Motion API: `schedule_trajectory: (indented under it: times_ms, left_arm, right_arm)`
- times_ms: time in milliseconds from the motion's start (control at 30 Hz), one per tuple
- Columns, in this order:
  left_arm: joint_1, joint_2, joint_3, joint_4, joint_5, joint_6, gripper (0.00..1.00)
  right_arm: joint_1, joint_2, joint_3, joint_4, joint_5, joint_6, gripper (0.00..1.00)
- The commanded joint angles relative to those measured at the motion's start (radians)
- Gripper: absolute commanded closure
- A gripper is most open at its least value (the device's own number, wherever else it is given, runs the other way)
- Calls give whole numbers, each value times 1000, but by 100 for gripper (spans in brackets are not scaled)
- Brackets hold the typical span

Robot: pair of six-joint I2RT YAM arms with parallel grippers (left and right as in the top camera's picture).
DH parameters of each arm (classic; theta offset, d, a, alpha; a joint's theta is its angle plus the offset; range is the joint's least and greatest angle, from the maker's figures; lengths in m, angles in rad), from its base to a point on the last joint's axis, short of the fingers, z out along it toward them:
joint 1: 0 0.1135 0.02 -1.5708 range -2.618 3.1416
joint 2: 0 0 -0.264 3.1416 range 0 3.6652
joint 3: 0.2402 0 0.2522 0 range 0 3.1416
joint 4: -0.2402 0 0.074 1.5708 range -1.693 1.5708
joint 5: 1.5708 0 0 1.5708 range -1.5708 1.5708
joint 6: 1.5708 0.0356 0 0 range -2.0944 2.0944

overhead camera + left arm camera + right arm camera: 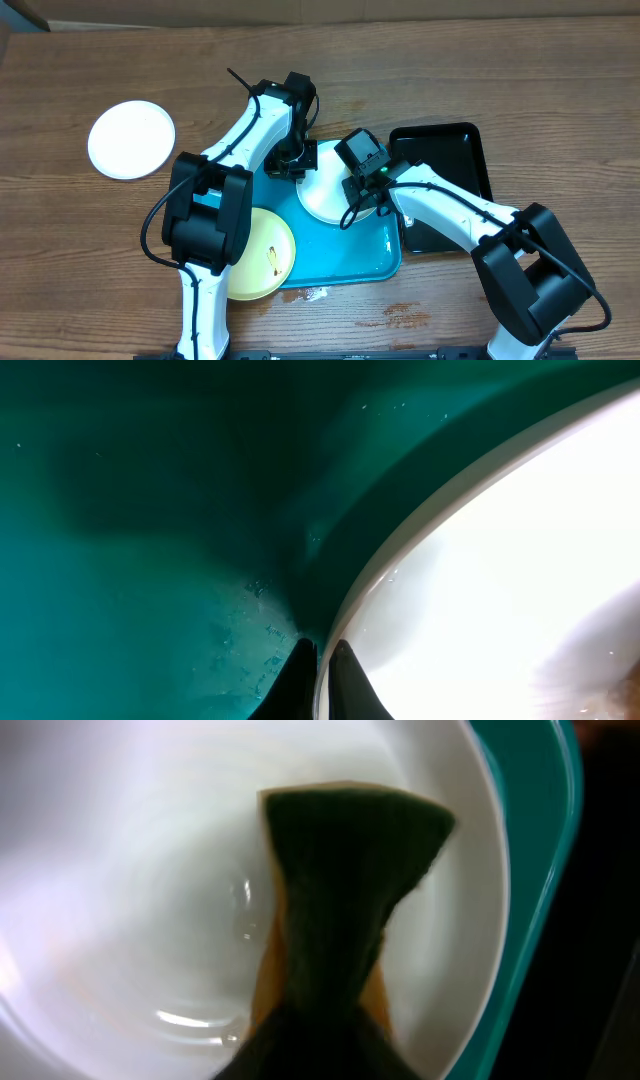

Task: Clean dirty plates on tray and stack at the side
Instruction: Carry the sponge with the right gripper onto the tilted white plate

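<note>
A white plate point(325, 192) lies on the turquoise tray point(352, 258). My left gripper point(296, 160) is shut on that plate's left rim point(420, 540); the rim sits between the two black fingers point(322, 660). My right gripper point(362, 190) is over the plate and is shut on a green-and-yellow sponge point(340, 900) that presses on the plate's wet inside point(140, 870). A pale yellow plate point(262, 255) with a dark smudge lies at the tray's left front edge. A second white plate point(131, 139) lies on the table at the far left.
A glossy black tray point(450, 165) lies to the right of the turquoise tray, part of it under my right arm. Water drops lie on the table in front of the turquoise tray point(315, 294).
</note>
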Motion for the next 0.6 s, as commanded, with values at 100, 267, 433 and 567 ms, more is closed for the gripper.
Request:
schedule_trajectory:
  times_ms: [100, 267, 433, 567]
  left_arm:
    - [0, 22, -9, 7, -45, -17, 96]
    - [0, 22, -9, 9, -45, -17, 96]
    - [0, 22, -9, 9, -45, -17, 96]
    - [0, 22, -9, 9, -45, -17, 96]
  right_arm:
    - [-7, -10, -5, 5, 94, 2, 96]
    - [-8, -10, -5, 61, 165, -19, 96]
    - [-8, -10, -5, 96, 159, -29, 96]
    - [-8, -10, -5, 103, 154, -68, 96]
